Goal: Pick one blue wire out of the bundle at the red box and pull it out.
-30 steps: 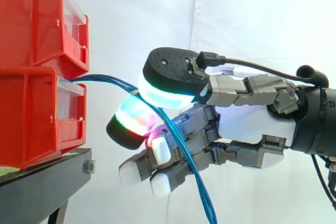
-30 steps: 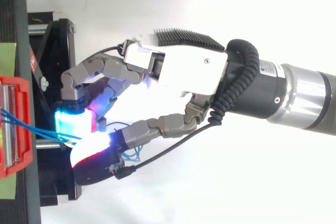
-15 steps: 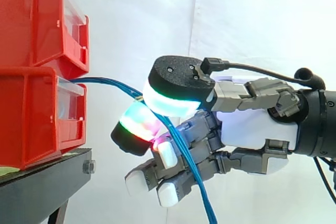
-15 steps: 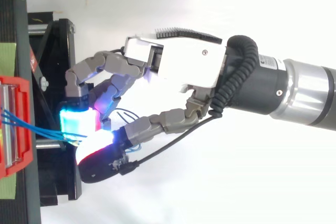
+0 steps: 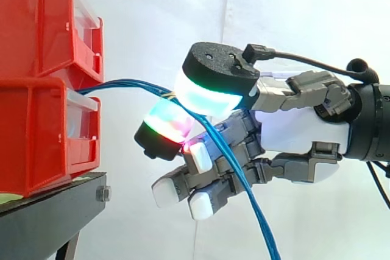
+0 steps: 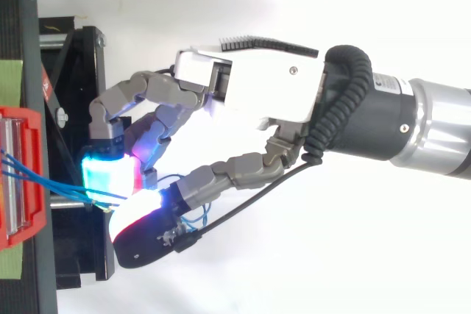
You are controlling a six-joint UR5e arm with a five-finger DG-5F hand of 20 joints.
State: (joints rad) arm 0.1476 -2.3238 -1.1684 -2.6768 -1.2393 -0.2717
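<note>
- At the left, red box (image 5: 36, 138); blue wires (image 5: 122, 81) leaving its front, drawn out in a longer span than a second ago.
- Further right, wires pinched in the curled hand (image 5: 298, 135); one strand or several, unclear.
- Hand shifted right and slightly up, away from the box; pull apparently under way.
</note>
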